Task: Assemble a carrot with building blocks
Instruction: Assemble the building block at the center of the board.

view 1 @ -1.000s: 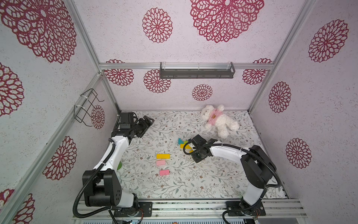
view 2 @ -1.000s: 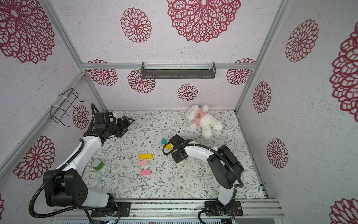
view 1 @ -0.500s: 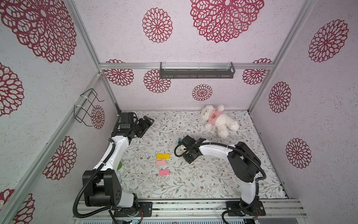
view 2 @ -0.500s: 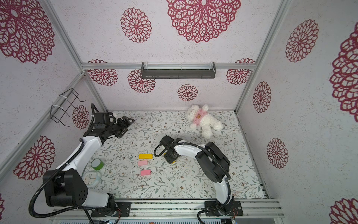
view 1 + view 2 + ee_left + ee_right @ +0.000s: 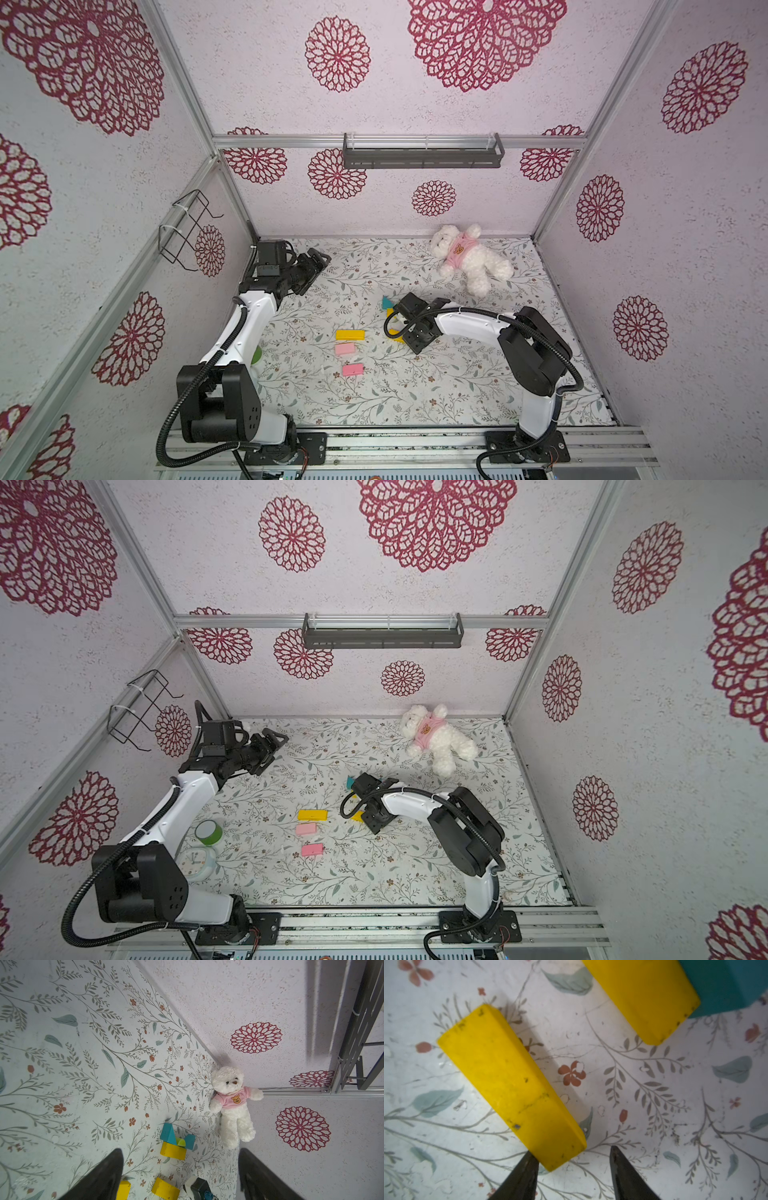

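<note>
My right end effector [image 5: 571,1151] sits released by the yellow bar [image 5: 508,1084]; it looks light, rigid and smooth, so I'd pinch its long sides.

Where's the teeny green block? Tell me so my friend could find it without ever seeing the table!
Find the white plush bear in a pink shirt by the back wall. Close to its legs lies a yellow bar with two teal triangles along one long side. The lime-green piece sits tucked between those triangles: the smallest block and the only green one.
</note>
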{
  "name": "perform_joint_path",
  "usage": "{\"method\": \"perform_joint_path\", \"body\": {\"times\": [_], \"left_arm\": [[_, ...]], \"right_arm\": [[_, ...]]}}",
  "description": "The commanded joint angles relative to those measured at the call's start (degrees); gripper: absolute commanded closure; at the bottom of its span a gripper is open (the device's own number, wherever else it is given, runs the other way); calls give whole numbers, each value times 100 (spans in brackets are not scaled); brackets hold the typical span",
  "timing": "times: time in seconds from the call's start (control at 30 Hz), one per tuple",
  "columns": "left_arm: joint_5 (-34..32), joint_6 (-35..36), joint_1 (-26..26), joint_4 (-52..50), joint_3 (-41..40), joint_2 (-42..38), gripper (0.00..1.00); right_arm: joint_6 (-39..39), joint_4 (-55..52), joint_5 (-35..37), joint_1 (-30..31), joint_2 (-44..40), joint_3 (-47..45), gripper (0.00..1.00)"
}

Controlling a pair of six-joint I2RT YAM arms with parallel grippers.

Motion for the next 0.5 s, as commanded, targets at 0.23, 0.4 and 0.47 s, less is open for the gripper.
{"method": "perform_joint_path", "body": {"times": [0.23,0.4,0.47], "left_arm": [[31,3,-18,47,80,-4,11],[40,-10,-19,63,70,-17,11],[49,-20,-18,69,67,-24,11]], "right_arm": [[433,-95,-127,88,73,473,39],[1065,-208,-37,324,-124,359,42],[1334,-221,-23,408,-191,281,45]]}}
